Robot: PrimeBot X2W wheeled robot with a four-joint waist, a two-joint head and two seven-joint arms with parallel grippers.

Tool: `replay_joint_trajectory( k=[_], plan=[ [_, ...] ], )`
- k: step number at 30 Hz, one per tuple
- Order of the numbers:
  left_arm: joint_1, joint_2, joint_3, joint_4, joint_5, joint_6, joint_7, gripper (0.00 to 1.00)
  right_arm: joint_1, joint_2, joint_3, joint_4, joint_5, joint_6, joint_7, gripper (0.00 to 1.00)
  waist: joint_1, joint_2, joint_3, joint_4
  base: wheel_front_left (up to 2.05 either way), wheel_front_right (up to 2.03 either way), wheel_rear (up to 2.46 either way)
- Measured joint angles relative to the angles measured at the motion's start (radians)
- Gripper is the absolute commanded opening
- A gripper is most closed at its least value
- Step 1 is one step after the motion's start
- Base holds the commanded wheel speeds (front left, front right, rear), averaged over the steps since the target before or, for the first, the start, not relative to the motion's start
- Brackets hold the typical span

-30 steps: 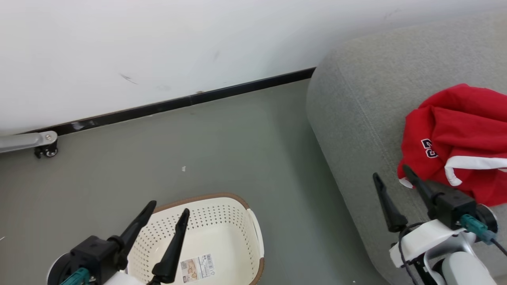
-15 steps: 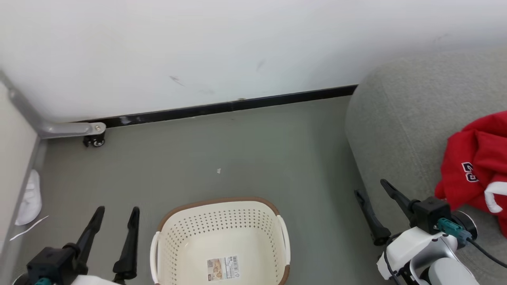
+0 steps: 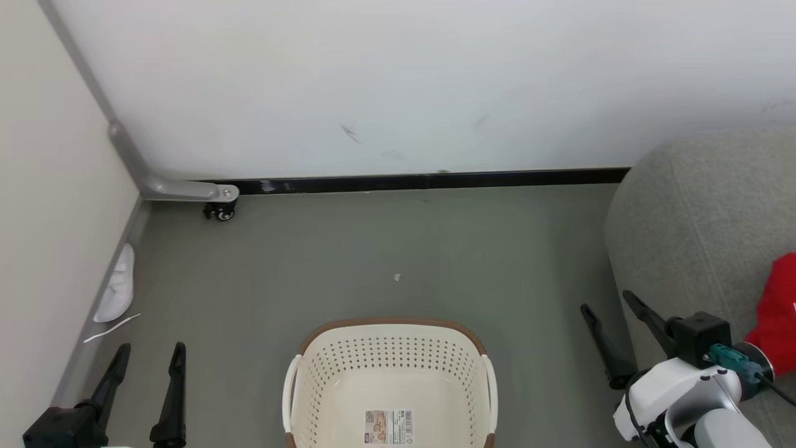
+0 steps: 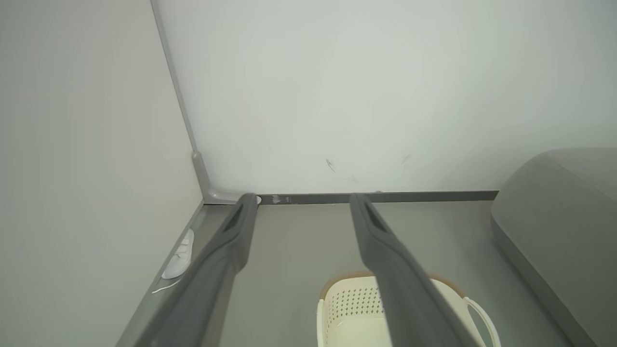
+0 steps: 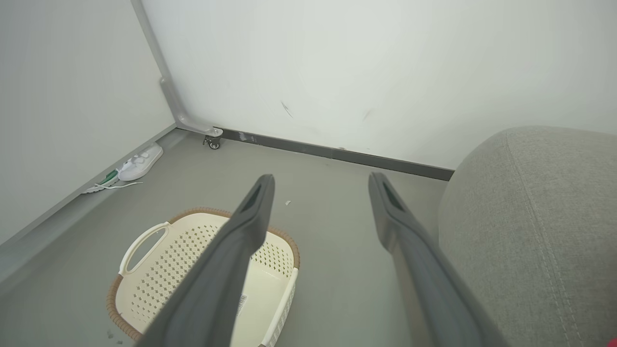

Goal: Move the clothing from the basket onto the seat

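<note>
Grey floor (image 3: pixel 373 249), basket (image 3: pixel 388 361) between splayed left gripper (image 3: pixel 152 346) and splayed right gripper (image 3: pixel 605 300); head view's red clothing (image 3: pixel 780 305) on seat (image 3: pixel 696 211).

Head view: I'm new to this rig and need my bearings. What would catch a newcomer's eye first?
The bright red clothing at the right edge, lying on the grey seat, stands out most. Next comes the cream basket on the floor at bottom centre, with only a label showing inside. The left gripper and the right gripper flank it, fingers spread, holding nothing.
</note>
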Motion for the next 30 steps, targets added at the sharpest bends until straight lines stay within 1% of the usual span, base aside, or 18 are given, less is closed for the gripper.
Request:
replay_joint_trajectory(
  k=[7, 8, 14, 23, 30],
  plan=[
    [0.001, -0.026, 0.028, 0.061, -0.027, 0.004, -0.016, 1.0, 0.014, -0.004, -0.041, 0.012, 0.0, 0.0, -0.005, 1.0, 0.0, 0.0, -0.018, 0.061, 0.0, 0.0, 0.0],
    [0.001, -0.02, 0.02, 0.063, -0.026, -0.006, -0.019, 1.0, 0.024, -0.006, -0.046, 0.014, 0.0, 0.0, -0.009, 1.0, 0.0, 0.0, -0.021, 0.069, 0.0, 0.0, 0.0],
    [0.001, -0.013, 0.011, 0.114, -0.021, -0.026, -0.04, 1.0, 0.081, 0.007, -0.087, 0.021, 0.011, 0.0, -0.019, 1.0, 0.0, 0.0, -0.037, 0.112, 0.0, 0.0, 0.0],
    [-0.005, -0.012, -0.041, 0.171, -0.022, -0.106, -0.05, 1.0, 0.153, 0.036, -0.158, 0.015, 0.011, 0.0, -0.033, 1.0, 0.0, 0.0, -0.063, 0.156, 0.0, 0.0, 0.0],
    [-0.008, -0.013, -0.047, 0.199, -0.022, -0.123, -0.062, 1.0, 0.173, 0.049, -0.162, -0.004, 0.009, 0.0, -0.041, 1.0, 0.0, 0.0, -0.08, 0.16, 0.0, 0.0, 0.0]
  ],
)
